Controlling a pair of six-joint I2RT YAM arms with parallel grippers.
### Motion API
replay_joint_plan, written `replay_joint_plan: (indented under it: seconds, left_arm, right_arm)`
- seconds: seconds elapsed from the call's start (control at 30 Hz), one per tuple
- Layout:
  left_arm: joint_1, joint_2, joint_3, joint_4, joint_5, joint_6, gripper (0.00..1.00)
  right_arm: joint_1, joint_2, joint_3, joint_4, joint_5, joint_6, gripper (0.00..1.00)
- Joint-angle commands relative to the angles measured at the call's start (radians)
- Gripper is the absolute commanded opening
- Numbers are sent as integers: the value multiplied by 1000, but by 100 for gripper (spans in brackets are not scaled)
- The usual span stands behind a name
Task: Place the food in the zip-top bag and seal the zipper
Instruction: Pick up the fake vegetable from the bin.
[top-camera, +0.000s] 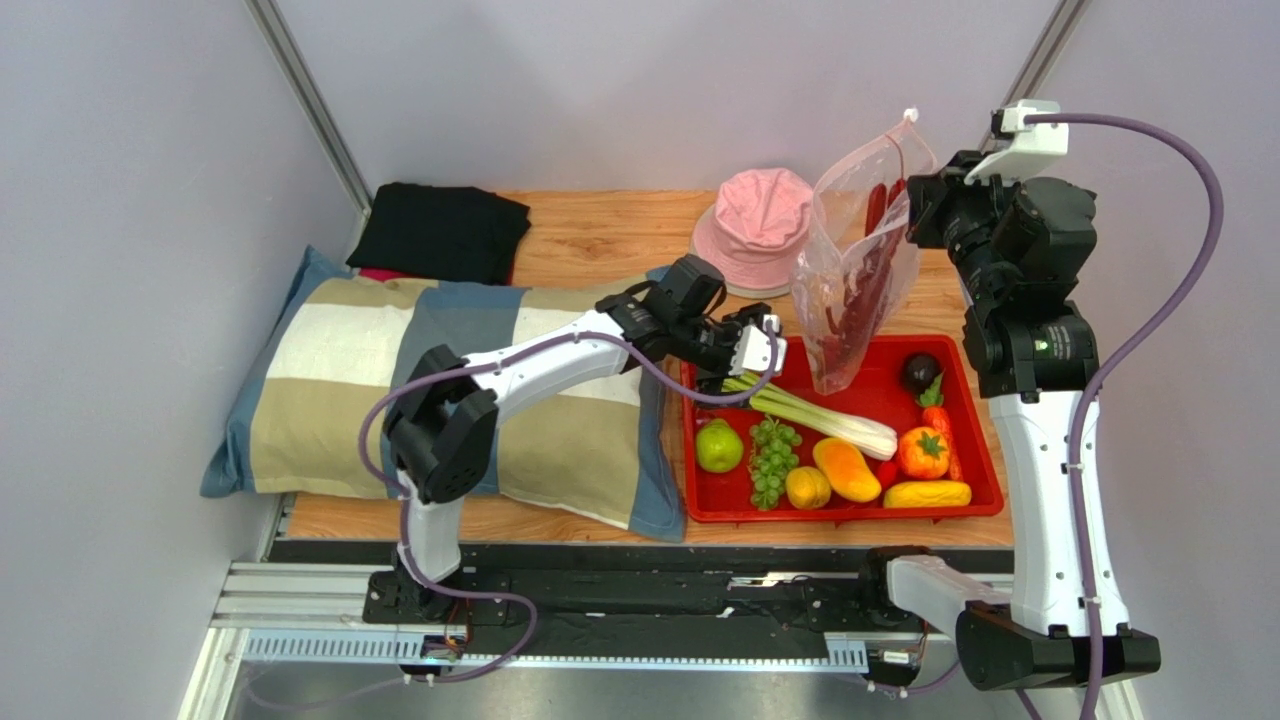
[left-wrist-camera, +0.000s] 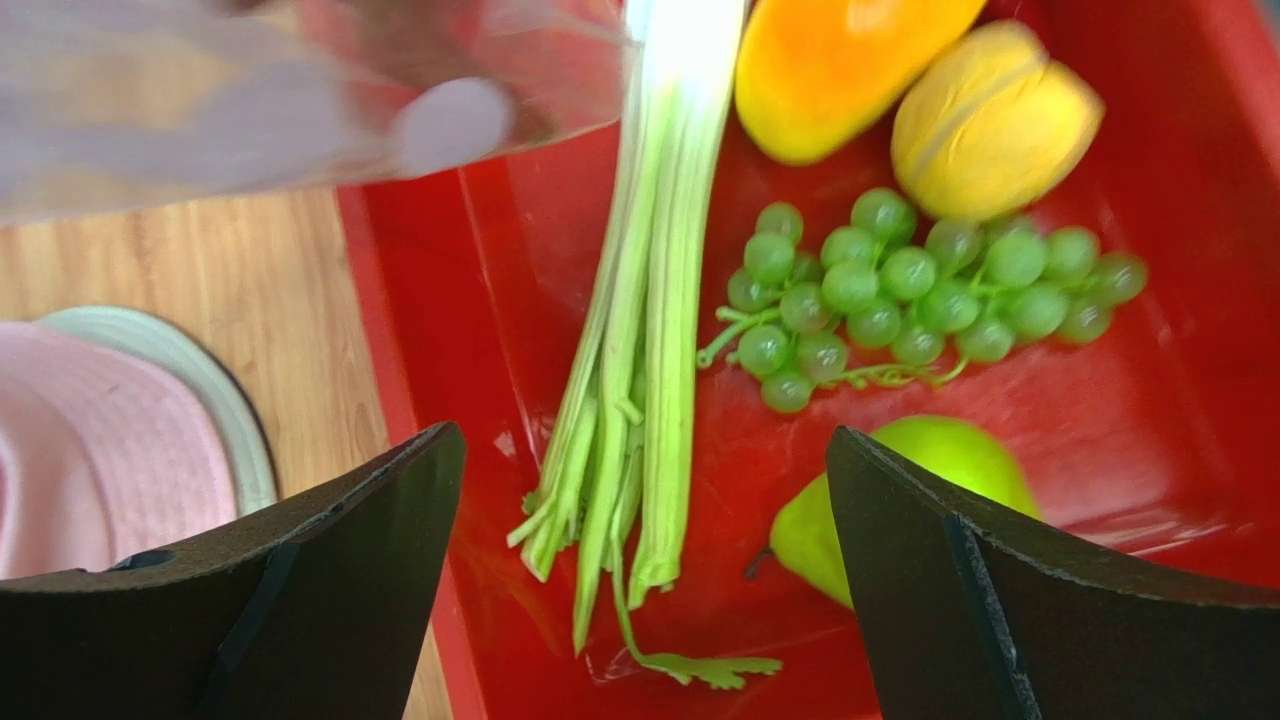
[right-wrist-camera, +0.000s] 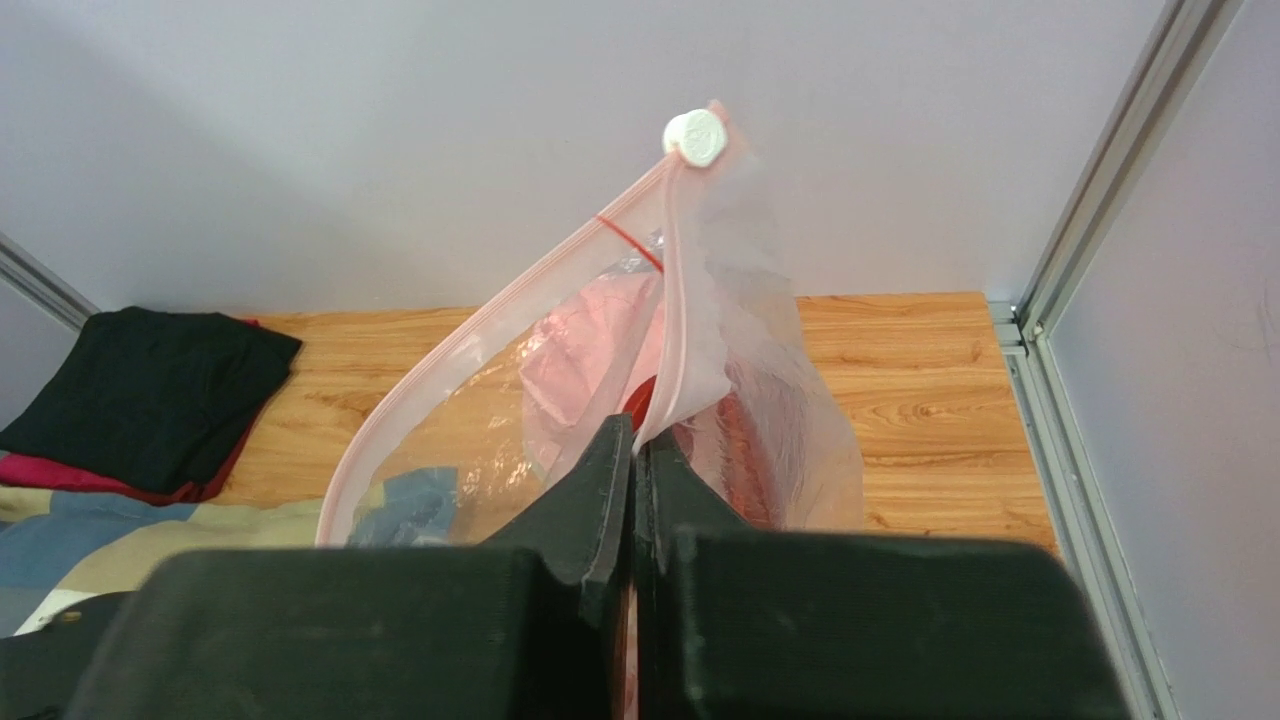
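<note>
**Two grippers: one clamped on the bag, one spread over the tray**

The right gripper (right-wrist-camera: 634, 443) is clenched on the zipper (right-wrist-camera: 496, 353) of the zip-top bag (top-camera: 842, 285), below a white slider (right-wrist-camera: 694, 137). The bag hangs under it with its mouth gaping. The red lobster (top-camera: 864, 270) inside is smeared by plastic and hard to make out. The left gripper (left-wrist-camera: 639, 450) is spread wide and holds nothing. The celery stalk (left-wrist-camera: 661, 300) lies directly beneath it in the red tray (left-wrist-camera: 436, 300). One finger half hides the green pear (left-wrist-camera: 932, 450), with the grape bunch (left-wrist-camera: 902, 293) just beyond
</note>
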Motion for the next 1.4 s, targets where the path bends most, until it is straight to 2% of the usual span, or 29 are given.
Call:
replay_joint_plan:
  seconds: [0.0,0.23,0.43,0.63,0.93,1.0,1.1,1.13,1.2,1.23,1.3,1.33,1.37]
  left_arm:
    - [-16,109,135,-133,21,273,99]
    - [-16,282,311,-299,-19,379,91]
    - [-21,420,522,-497,-25,441,96]
    - [-35,511,612,-572,-111,474,99]
    - [-36,606,703,-701,-140,562,95]
    - [-36,626,733,-733,-142,565,90]
    - [-36,645,787,-781,-143,588,73]
    - [-36,645,789,-788,-152,594,63]
    - [-36,638,789,-801,-166,614,53]
    - [-38,638,786,-804,-189,619,43]
    - [-36,632,786,-799,-212,613,32]
    - [-36,628,784,-793,-227,605,18]
    - [-36,616,783,-776,-234,594,12]
  right_arm:
    - [-18,-14,25,38,14,13,0]
    - [-35,-2,37,37,-2,7,0]
    - [-35,6,46,35,-14,-1,0]
    - [-35,6,51,31,-18,-21,0]
    - [-75,15,52,32,-34,-33,0]
    - [-80,15,52,32,-38,-31,0]
    - [-84,15,48,35,-43,-30,0]
    - [-86,15,46,37,-43,-30,0]
    - [-90,15,43,40,-48,-25,0]
    - [-93,17,40,43,-49,-22,0]
    - [-97,14,34,49,-54,-13,0]
    - [-98,11,29,51,-54,-8,0]
    - [-98,11,28,52,-55,-7,0]
